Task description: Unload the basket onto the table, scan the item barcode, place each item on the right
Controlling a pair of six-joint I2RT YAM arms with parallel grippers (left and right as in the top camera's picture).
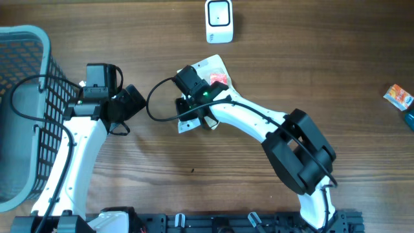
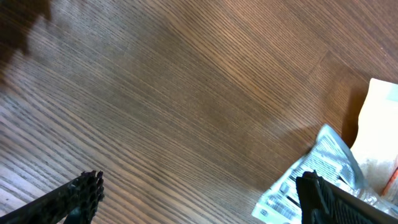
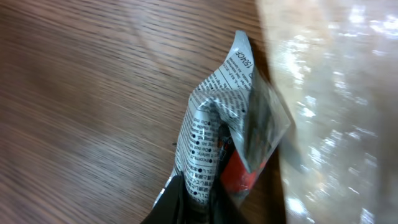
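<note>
A crumpled silvery packet point(image 3: 208, 134) with black print and a red patch is the item. My right gripper point(image 3: 205, 202) is shut on its lower end, pinching it just over the wooden table. From overhead the right gripper point(image 1: 194, 105) sits at table centre, and a corner of the packet point(image 1: 185, 125) sticks out below it. My left gripper point(image 1: 132, 102) hovers a little to its left, open and empty. In the left wrist view its fingers point(image 2: 82, 191) stand wide apart, and the packet point(image 2: 311, 177) shows beside the right finger. The white scanner point(image 1: 219, 21) stands at the far edge.
A pale glossy pouch point(image 1: 217, 66) lies right against the held packet, toward the scanner. A grey mesh basket point(image 1: 32, 110) fills the left side. A small orange packet point(image 1: 398, 96) and a blue-green object point(image 1: 409, 120) lie at the right edge.
</note>
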